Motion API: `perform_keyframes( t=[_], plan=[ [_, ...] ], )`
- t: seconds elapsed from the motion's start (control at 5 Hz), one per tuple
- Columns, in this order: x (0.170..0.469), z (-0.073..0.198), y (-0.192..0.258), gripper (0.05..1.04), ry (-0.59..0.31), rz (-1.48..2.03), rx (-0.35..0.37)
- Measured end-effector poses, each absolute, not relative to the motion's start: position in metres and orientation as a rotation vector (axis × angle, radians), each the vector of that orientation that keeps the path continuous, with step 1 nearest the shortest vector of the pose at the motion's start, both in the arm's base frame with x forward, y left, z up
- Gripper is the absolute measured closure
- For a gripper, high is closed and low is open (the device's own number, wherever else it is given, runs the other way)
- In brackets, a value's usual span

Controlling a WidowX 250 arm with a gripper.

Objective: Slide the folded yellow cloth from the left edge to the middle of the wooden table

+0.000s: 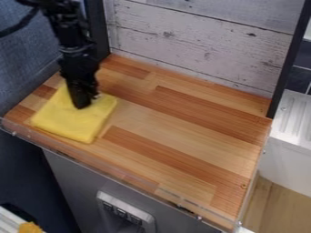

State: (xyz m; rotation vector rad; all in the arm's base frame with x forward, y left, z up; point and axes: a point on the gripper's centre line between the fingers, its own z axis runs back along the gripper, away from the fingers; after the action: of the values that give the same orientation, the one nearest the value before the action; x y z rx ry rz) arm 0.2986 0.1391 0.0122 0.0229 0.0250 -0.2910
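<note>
Handled gently, the yellow cloth (63, 119), spread flat at the left end of the wooden desk (182, 132), should behave best: you would do well to keep contact light and level, with slow, even moves, lest its soft layers bunch or its near edge slip over the rim. Your black arm (76, 50) drops steeply from the upper left, its pincer (88, 101) pointing down onto the cloth's far half, apparently touching; whether it is spread or pressed together, you cannot tell.
</note>
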Motion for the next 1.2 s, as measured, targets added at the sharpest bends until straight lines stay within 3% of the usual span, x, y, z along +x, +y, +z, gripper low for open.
perform_keyframes(
  t=[0.6,1.2],
  plan=[
    [0.333,0.014,0.080,1.020,-0.001,-0.105,0.027],
    [0.343,0.013,0.045,1.020,-0.019,-0.009,0.000]
  ],
)
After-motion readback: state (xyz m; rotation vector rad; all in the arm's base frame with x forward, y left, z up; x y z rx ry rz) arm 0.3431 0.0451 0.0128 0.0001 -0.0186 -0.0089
